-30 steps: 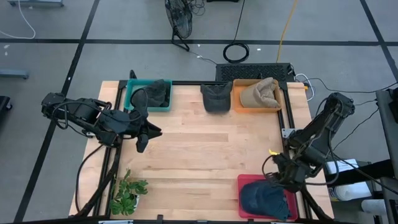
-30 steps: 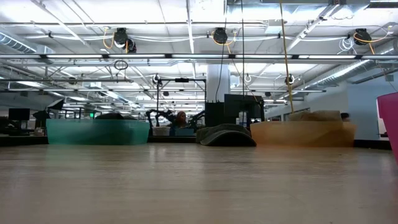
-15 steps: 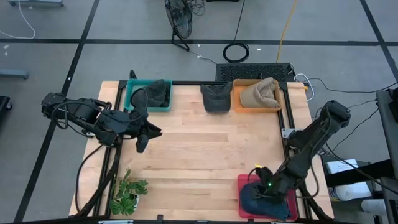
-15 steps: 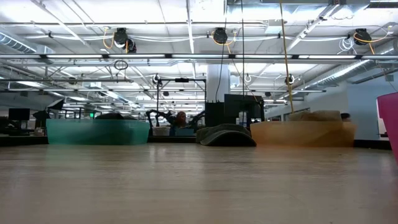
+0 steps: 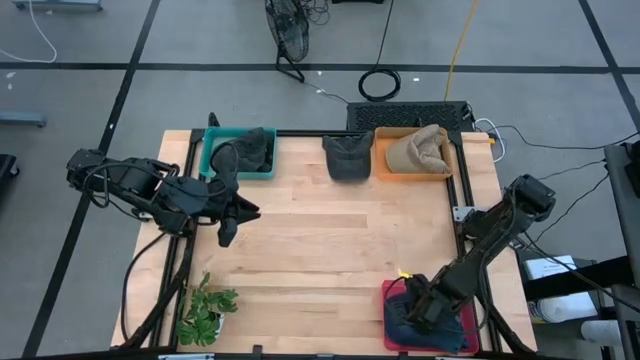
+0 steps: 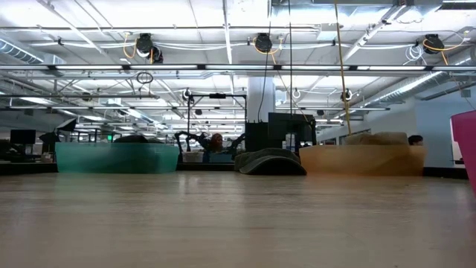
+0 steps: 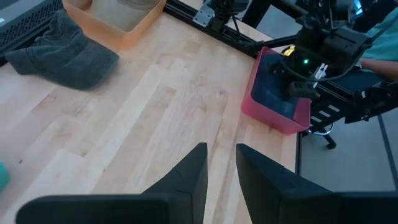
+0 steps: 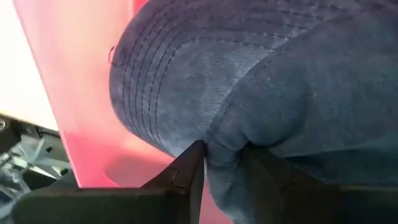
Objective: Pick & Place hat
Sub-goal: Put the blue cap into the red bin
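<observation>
Since a second ago, swung inward from the table's right edge and dropped over the red bin (image 5: 388,292) at the near right corner: the right gripper (image 5: 418,306), now down inside it. Fingers (image 8: 184,168) pressed into the blue denim hat (image 5: 408,322), a fold of fabric pinched between them (narrow gap, cloth bunched in it). Hat lying in the red bin, filling most of it, pink wall showing beside the brim in the right wrist view.

Unchanged over the same second: the left gripper (image 5: 228,228), held over the table's left side, near the teal bin (image 5: 210,152). Fingers (image 7: 186,177) slightly apart with bare wood between them, nothing held.

Along the far edge, left to right: teal bin with a dark hat (image 5: 250,152) in it, a grey cap (image 5: 347,155) flat on the wood, an orange bin (image 5: 382,160) holding a tan hat (image 5: 420,148). Grey cap just beside the orange bin. A small green plant (image 5: 205,310) at the near left corner, beside the table frame.

Low view: teal bin (image 6: 115,158), grey cap (image 6: 269,161) and orange bin (image 6: 361,159) in a row across the far side, no arm visible.
</observation>
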You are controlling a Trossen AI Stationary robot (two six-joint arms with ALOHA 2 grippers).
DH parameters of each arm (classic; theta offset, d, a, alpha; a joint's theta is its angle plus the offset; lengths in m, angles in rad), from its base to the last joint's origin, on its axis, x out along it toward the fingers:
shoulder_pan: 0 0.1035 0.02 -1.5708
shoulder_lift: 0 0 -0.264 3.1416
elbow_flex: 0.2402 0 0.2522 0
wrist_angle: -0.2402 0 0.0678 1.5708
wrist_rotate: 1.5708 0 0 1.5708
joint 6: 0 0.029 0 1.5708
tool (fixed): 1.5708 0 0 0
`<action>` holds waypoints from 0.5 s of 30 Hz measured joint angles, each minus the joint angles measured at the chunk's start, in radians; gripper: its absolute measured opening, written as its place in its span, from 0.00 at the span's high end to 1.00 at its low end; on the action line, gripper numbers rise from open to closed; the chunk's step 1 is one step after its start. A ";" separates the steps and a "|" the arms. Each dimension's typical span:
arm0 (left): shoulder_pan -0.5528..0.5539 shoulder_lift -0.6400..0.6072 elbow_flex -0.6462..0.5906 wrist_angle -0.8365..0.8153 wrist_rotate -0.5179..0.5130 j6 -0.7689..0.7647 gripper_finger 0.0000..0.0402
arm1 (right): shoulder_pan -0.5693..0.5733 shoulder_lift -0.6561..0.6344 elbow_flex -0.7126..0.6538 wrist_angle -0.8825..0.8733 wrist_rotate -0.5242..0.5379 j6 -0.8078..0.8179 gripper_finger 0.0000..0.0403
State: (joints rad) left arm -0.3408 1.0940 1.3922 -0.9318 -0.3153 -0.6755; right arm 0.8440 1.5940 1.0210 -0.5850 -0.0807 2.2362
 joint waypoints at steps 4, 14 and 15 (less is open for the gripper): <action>0.000 0.000 0.000 0.000 0.000 0.020 0.77 | -0.022 0.010 -0.001 -0.013 0.052 -0.006 0.79; 0.000 0.000 0.000 0.000 0.000 -0.008 0.77 | -0.022 -0.135 -0.002 -0.158 0.057 -0.012 0.79; 0.000 0.000 0.000 0.000 0.000 -0.008 0.77 | -0.015 -0.153 -0.001 -0.181 0.046 -0.011 0.79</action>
State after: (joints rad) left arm -0.3408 1.0941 1.3922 -0.9318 -0.3153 -0.6838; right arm 0.8286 1.4406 1.0199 -0.7664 -0.0344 2.2249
